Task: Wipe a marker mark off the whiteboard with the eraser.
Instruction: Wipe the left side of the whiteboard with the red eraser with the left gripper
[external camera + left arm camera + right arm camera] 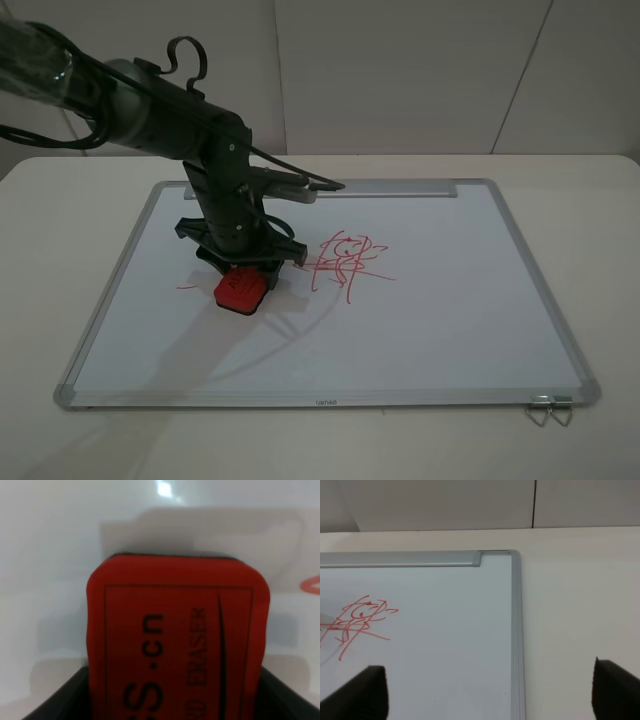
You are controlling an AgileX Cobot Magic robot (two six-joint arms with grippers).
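Observation:
The whiteboard point(450, 300) lies flat on the table. On its left half sits the red eraser point(240, 290), felt base down, with my left gripper point(241, 272) shut on it from above. The left wrist view shows the eraser point(175, 640) close up between the dark fingers point(55, 700), over bare board point(50, 555). The small doodle does not show; only a short red stroke point(187, 288) sticks out left of the eraser. The larger red scribble point(348, 262) lies just right of it. My right gripper point(485, 695) hangs open back from the board, facing its far right corner point(512, 555).
The board rests on a white table point(60, 200) with a wall behind. A silver top rail point(400, 188) runs along the far edge. A wire clip point(548, 410) hangs at the near right corner. The right wrist view also catches the scribble point(362, 620).

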